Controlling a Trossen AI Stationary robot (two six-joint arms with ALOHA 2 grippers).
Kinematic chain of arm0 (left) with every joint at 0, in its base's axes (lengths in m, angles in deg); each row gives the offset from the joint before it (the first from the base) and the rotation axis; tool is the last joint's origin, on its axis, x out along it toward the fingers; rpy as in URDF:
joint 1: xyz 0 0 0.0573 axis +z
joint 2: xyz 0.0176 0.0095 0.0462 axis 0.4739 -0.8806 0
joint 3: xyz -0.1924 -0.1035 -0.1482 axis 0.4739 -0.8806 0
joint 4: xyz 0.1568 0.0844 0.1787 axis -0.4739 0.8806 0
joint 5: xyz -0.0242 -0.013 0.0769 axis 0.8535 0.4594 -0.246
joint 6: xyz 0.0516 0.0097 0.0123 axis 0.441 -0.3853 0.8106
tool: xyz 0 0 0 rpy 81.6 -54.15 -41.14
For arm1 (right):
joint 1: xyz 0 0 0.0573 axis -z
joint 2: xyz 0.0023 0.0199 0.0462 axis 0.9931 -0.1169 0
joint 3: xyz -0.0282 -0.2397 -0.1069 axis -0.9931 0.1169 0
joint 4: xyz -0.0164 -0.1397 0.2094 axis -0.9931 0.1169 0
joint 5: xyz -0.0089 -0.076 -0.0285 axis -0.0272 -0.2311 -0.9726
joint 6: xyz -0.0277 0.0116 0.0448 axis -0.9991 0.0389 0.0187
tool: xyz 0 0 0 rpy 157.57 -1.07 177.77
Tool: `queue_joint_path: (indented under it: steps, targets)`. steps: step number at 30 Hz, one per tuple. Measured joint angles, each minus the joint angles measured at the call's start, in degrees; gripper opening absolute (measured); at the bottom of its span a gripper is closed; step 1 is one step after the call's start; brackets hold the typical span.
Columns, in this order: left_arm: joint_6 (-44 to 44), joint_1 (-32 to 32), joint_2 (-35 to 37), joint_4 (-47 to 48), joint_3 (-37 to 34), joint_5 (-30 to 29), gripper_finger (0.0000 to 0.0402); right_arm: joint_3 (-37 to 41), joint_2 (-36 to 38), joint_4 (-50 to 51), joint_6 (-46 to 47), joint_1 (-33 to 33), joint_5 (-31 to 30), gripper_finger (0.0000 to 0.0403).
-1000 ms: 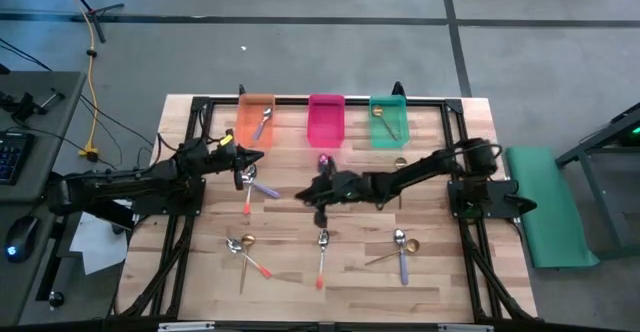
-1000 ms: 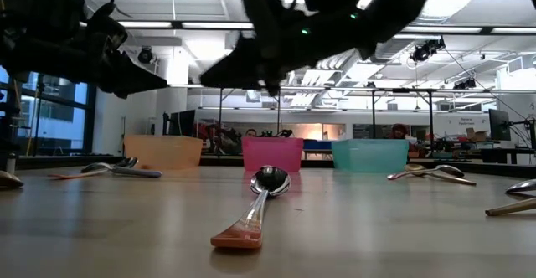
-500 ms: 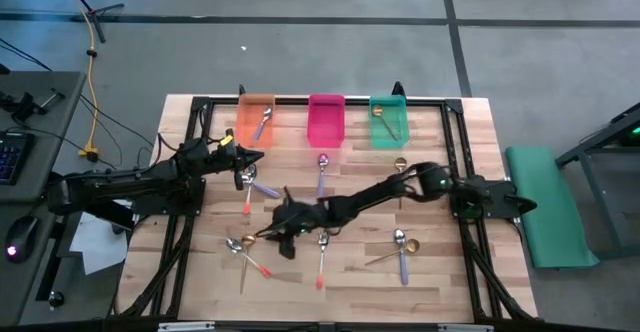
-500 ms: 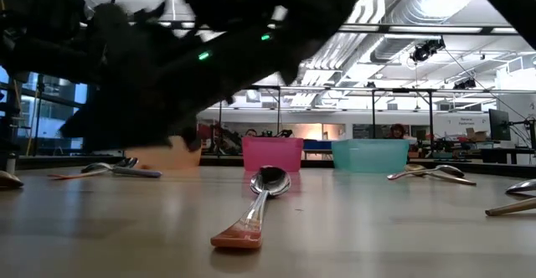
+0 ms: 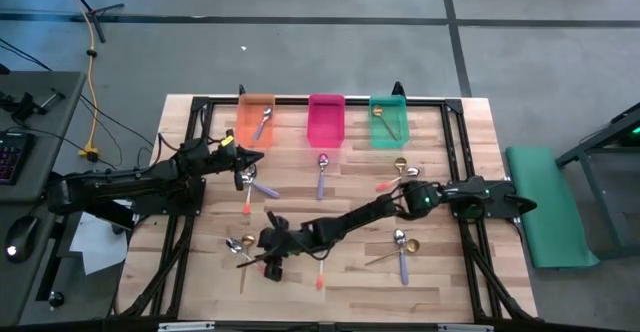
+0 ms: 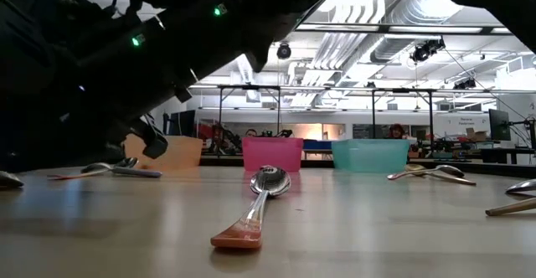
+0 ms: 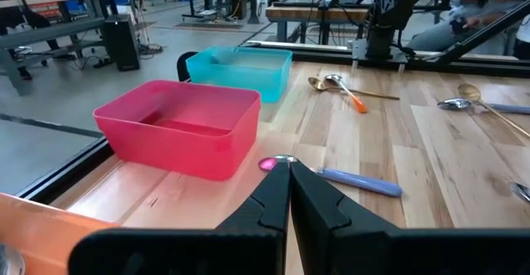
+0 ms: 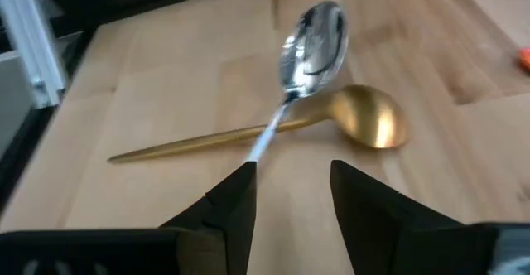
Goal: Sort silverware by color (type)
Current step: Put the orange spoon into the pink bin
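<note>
**Desk surface and contents**

Light wood-plank desk (image 5: 440, 272). Far edge, 12 o'clock: orange bin (image 5: 256, 122), pink bin (image 5: 325, 120), green bin (image 5: 388, 121) in a row. Spoons (image 5: 321, 172) lie scattered loose across the planks, centre through 6 o'clock.

Orange (image 5: 256, 120), pink (image 5: 326, 120), green bins (image 5: 388, 122)

No readable text in any view.
No letters, labels, brand marks, numbers or signs can be made out on the worktop, the bins or the spoons; the left arm has a yellow label, and a wall sign in the room behind has small, blurred lettering.
</note>
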Motion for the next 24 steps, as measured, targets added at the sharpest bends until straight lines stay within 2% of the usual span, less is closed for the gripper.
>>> queue_joint_path:
  steps: [15, 24]
  targets:
    - [0.12, 0.00, 0.00, 0.25, 0.01, -0.04, 0.0005, -0.07, -1.84, -5.17, 0.57, -0.70, 1.43, 0.0142]
    - [1.41, 0.00, 0.00, 0.07, 0.04, -0.07, 0.0005, 0.02, -1.97, -4.20, -0.45, -0.21, 2.42, 0.0142]
